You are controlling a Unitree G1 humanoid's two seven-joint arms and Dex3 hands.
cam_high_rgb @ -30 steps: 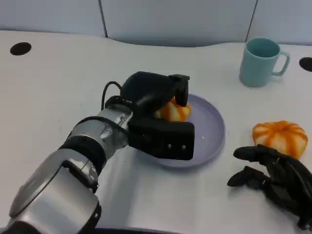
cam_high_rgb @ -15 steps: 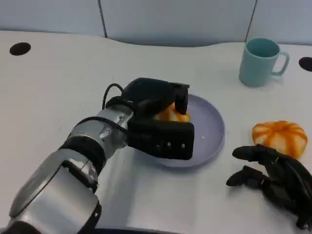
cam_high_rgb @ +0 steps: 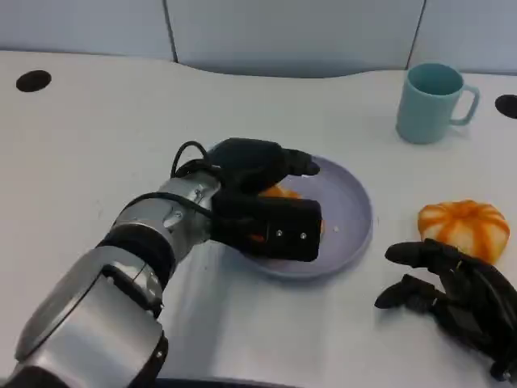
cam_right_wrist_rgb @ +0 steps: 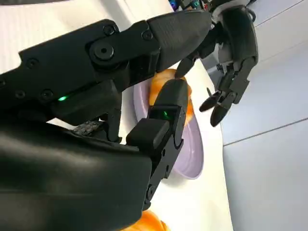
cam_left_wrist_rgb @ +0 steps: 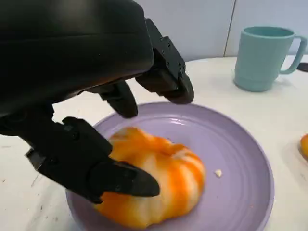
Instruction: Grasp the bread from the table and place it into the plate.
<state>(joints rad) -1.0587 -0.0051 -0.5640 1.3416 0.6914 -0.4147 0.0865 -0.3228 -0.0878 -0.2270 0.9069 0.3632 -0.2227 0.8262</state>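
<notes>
An orange-and-white striped bread roll (cam_left_wrist_rgb: 156, 180) lies on the lavender plate (cam_left_wrist_rgb: 240, 159), toward its left side, with a crumb (cam_left_wrist_rgb: 218, 173) beside it. The robot's left hand (cam_high_rgb: 262, 198) is around the roll, thumb against its near side and fingers (cam_left_wrist_rgb: 166, 72) arched just above it; whether they grip it I cannot tell. A second striped roll (cam_high_rgb: 463, 229) sits on the white table (cam_high_rgb: 97, 145) right of the plate, just beyond the right hand (cam_high_rgb: 456, 295), which rests empty, fingers loosely spread. A teal mug (cam_high_rgb: 432, 103) stands farther back. No writing is readable anywhere.
</notes>
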